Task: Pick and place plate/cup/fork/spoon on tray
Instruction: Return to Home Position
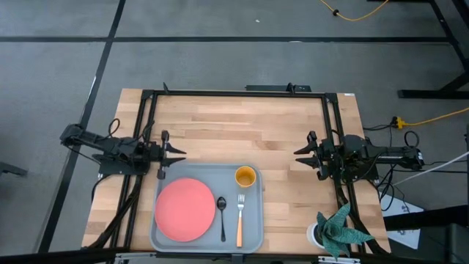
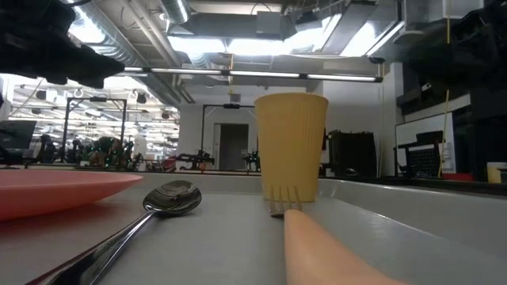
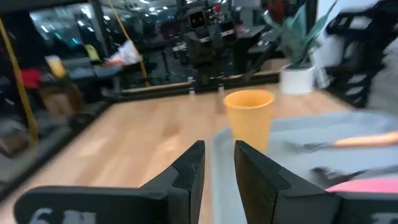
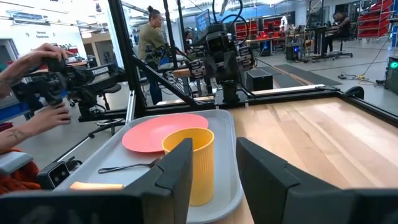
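The fork's orange handle (image 2: 333, 253) fills the bottom of the low view closest to the lens, its tines reaching to the foot of the cup (image 2: 290, 146), which stands upright just beyond them. Beside the fork lies the spoon (image 2: 150, 214), bowl toward the cup, and at the far left edge of that view sits the rim of the plate (image 2: 55, 190). From above, all four pieces rest inside the tray (image 1: 253, 235) at the near edge of the wooden table (image 1: 242, 125): the plate (image 1: 185, 209) takes up the tray's left half, the spoon (image 1: 222, 216) and fork (image 1: 239, 218) lie parallel and just apart to its right, and the cup (image 1: 245, 176) stands in the tray's far right corner, above the fork's tines. The left gripper (image 1: 178, 154) hovers just off the tray's far left corner, holding nothing, its fingers (image 3: 189, 171) set a narrow gap apart in its wrist view. The right gripper (image 1: 299, 152) waits over bare table to the right of the tray, well apart from the cup, with its fingers (image 4: 177, 168) spread and empty. A white pot with a green plant (image 1: 338, 229) stands at the table's near right corner. In the right wrist view a person (image 4: 149, 34) stands in the room beyond the table and a hand (image 4: 37, 59) shows at the edge.
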Available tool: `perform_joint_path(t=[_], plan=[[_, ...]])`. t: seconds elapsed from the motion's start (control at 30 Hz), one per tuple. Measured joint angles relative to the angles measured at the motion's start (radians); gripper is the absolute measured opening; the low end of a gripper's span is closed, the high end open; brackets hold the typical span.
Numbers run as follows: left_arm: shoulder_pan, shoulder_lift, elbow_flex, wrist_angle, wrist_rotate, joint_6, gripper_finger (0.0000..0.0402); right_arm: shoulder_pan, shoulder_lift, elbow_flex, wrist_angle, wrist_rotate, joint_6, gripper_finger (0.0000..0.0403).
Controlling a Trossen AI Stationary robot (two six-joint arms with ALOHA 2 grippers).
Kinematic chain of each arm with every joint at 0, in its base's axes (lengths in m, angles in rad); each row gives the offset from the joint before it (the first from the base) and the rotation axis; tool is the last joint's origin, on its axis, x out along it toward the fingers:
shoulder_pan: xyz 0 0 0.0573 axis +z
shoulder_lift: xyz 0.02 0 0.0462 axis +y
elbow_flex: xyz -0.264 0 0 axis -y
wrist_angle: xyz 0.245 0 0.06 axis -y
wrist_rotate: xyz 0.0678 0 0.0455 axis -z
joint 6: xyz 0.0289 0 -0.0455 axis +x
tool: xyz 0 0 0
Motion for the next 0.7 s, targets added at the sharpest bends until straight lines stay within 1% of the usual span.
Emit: perform_joint_path(t=[0.07, 0.1, 0.23, 0.33, 0.7], plan=[[0.029, 0.002, 0.000, -0.001, 0.005, 0.064, 0.0080, 0.000, 0.000, 0.000, 0.000, 0.000, 0.000, 0.0127], [0.043, 0.003, 0.000, -0.001, 0.008, 0.069, 0.0080, 0.000, 0.000, 0.000, 0.000, 0.000, 0.000, 0.0127], [0.093, 0.003, 0.000, -0.009, 0.062, -0.007, 0.0080, 0.000, 0.000, 0.000, 0.000, 0.000, 0.000, 0.0127], [0.119, 0.004, 0.000, -0.013, 0.081, -0.005, 0.0080, 0.000, 0.000, 0.000, 0.000, 0.000, 0.000, 0.0127], [0.132, 0.002, 0.000, -0.012, 0.076, -0.004, 0.0080, 0.000, 0.000, 0.000, 0.000, 0.000, 0.000, 0.0127]])
